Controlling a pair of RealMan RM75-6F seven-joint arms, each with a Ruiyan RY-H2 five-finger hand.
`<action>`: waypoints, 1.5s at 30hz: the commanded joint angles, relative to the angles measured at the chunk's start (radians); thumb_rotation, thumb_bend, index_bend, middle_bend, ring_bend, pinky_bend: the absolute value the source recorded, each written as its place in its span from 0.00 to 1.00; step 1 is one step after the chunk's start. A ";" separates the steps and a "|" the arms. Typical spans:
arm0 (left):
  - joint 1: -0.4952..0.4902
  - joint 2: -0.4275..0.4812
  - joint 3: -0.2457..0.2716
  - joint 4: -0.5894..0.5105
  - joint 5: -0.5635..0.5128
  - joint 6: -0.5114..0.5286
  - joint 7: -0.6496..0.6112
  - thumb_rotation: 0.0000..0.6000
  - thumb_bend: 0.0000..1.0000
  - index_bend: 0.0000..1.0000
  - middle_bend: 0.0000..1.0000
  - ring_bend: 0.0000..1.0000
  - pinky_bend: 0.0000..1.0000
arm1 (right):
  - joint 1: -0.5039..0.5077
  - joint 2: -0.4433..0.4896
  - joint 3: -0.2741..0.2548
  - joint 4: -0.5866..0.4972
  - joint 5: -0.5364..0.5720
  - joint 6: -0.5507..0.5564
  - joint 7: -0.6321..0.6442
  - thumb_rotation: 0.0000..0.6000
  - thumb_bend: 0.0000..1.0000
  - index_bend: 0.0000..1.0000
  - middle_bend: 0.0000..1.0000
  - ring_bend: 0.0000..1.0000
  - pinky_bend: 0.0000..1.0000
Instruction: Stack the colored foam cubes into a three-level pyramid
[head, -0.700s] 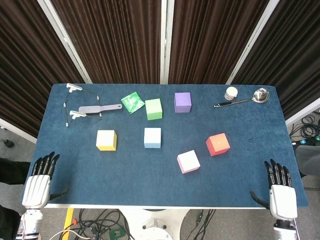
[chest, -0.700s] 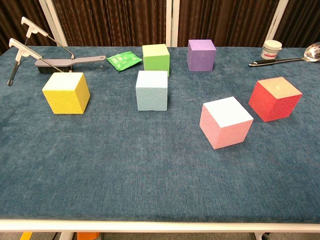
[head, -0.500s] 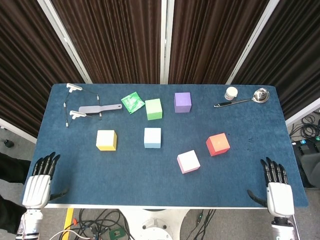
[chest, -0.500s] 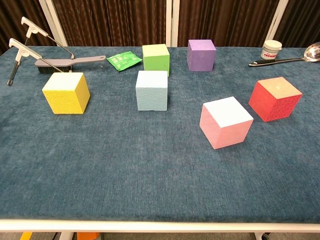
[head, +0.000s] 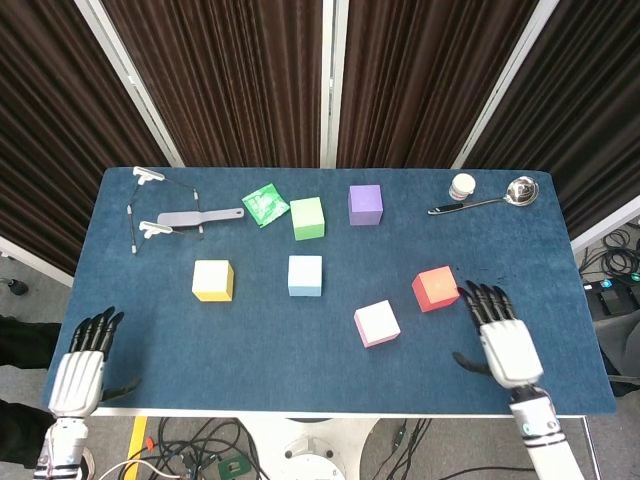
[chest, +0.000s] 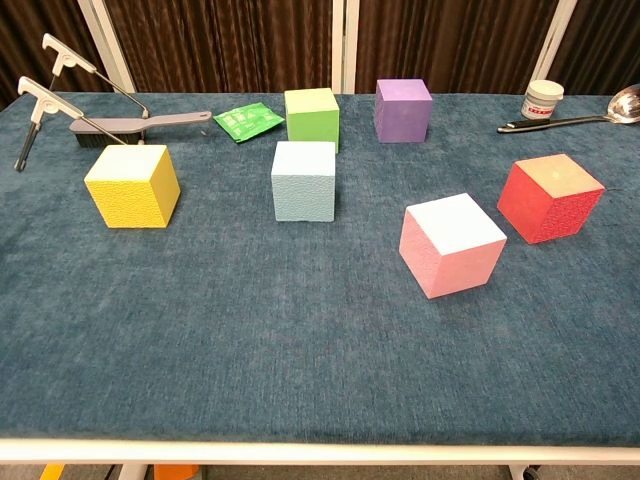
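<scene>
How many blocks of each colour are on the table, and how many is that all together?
yellow cube: 1
light blue cube: 1
green cube: 1
purple cube: 1
red cube: 1
pink cube: 1
Total: 6 cubes, none stacked yet.

Rect. table w/ dark blue felt-like cloth top (head: 250, 350), white front edge. Behind it: dark brown pleated curtains (head: 230, 80) split by slanted white frame bars (head: 128, 70). Grey floor (head: 30, 280) at both sides. Tangle of black cables (head: 200, 445) under table front, more cables (head: 610, 260) on floor far right. Light even, soft shadows.
</scene>
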 joint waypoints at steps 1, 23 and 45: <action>-0.002 0.001 -0.001 0.003 -0.002 -0.005 -0.004 1.00 0.00 0.04 0.01 0.00 0.00 | 0.128 0.010 0.049 -0.038 0.102 -0.172 -0.084 1.00 0.07 0.00 0.03 0.00 0.00; 0.006 -0.006 -0.004 0.058 -0.009 0.000 -0.089 1.00 0.00 0.04 0.01 0.00 0.00 | 0.387 -0.149 0.058 0.070 0.249 -0.418 -0.101 1.00 0.10 0.00 0.23 0.00 0.00; -0.001 -0.014 -0.008 0.090 -0.030 -0.031 -0.115 1.00 0.00 0.04 0.01 0.00 0.00 | 0.477 -0.187 0.125 0.198 0.334 -0.352 -0.062 1.00 0.22 0.00 0.52 0.04 0.00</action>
